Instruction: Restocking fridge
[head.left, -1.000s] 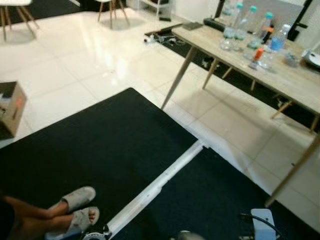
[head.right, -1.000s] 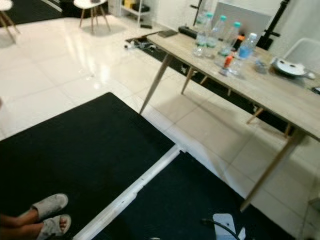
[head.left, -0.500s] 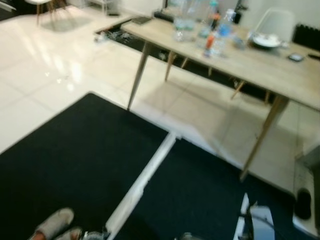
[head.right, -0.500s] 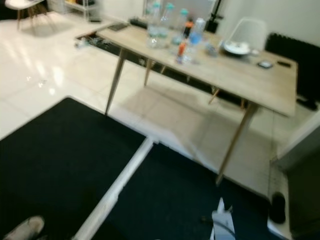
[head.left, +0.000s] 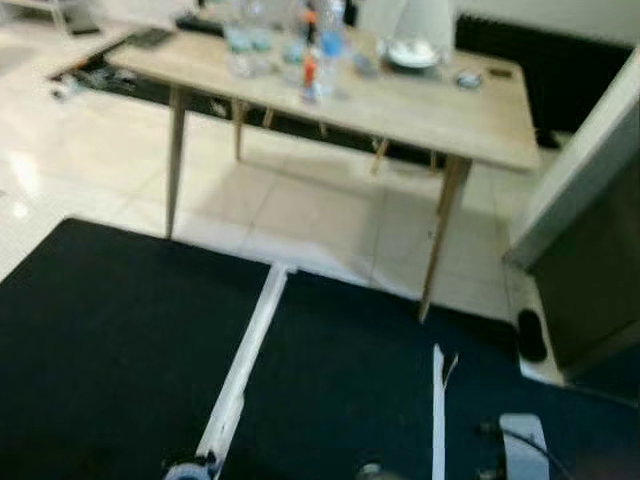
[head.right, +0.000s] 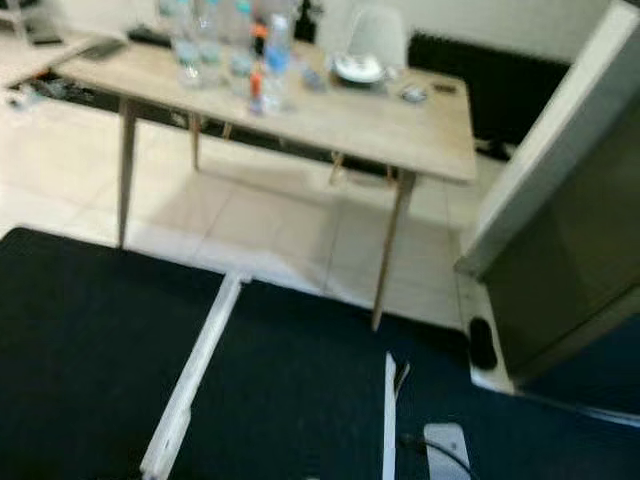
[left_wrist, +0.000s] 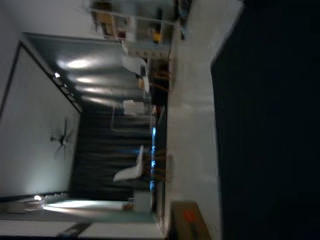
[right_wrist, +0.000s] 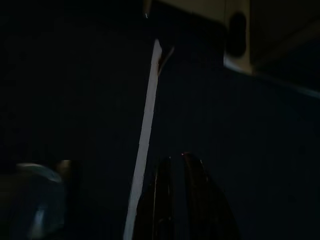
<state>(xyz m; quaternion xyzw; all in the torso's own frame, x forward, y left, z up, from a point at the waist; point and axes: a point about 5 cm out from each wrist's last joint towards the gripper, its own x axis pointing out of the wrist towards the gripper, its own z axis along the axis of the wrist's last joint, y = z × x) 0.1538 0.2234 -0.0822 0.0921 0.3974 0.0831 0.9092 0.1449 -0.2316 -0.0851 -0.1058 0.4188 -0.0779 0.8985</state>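
Blurry head views, robot standing on a black mat (head.left: 120, 330) with white tape strips (head.left: 243, 360), looking across at a wooden table (head.right: 380, 125) on pale tile floor. The things to restock look like the bottles (head.left: 305, 45) clustered at the far-left end of the table top: several clear water bottles, one with a blue label (head.right: 277, 50), and a small orange-capped one (head.left: 309, 72); a white plate or bowl (head.right: 357, 68) sits further along, apart from them. The fridge (head.right: 560, 200) is on the right, its dark grey door shut and a pale wall edge beside it; no shelves in view. Bottles are well apart from the fridge and from both arms. Right gripper (right_wrist: 177, 195) hangs low over the dark mat, its two black fingers close together, a narrow gap, holding nothing. Left gripper: the wrist view just looks off across the room at chairs (left_wrist: 131, 170) and a cardboard box (left_wrist: 187, 222), so fingers cannot tell. Handling guess: plastic water bottles, likely full so moderately heavy, smooth and a bit slippery, walls give if squeezed hard, easy to tip in a tight cluster. Best taken around the mid-body, starting with an outermost bottle.
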